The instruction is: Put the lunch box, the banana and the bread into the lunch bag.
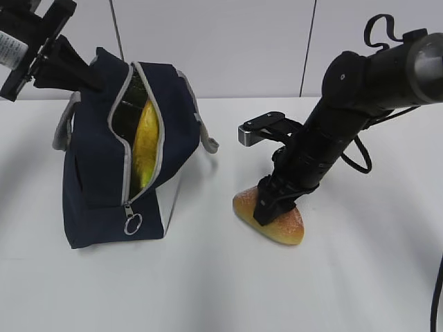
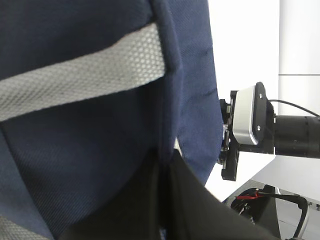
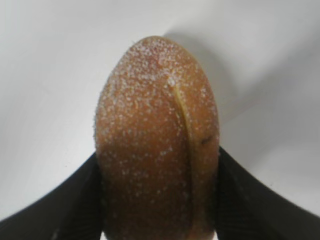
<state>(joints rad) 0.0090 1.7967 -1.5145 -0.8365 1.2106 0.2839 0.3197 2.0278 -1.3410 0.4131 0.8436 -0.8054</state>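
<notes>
1. Upright on the table stands the bag, leaning a little, its grey zipper undone down the front so the mouth gapes.
2. Inside the opening the banana shows as a long yellow shape standing on end; something dark and glossy sits behind it, too dim to name.
3. The lunch box cannot be made out in any view.
4. A ring pull hangs at the low end of the zipper, near the bag's base.
5. Grey strap handles loop out at either side of the bag, one by the upper left corner, one on the right.
6. The left gripper is at the bag's upper left corner, its jaws pressed together on the navy fabric there; the left wrist view is filled with that cloth and a grey strap.
7. The bread lies on the table to the right of the bag, well apart from it.
8. The right gripper reaches down over the bread, one dark finger against each flank; the roll still rests on the table.
9. The table is plain white and matte.
10. Behind it runs a pale panelled wall with thin dark seams.
</notes>
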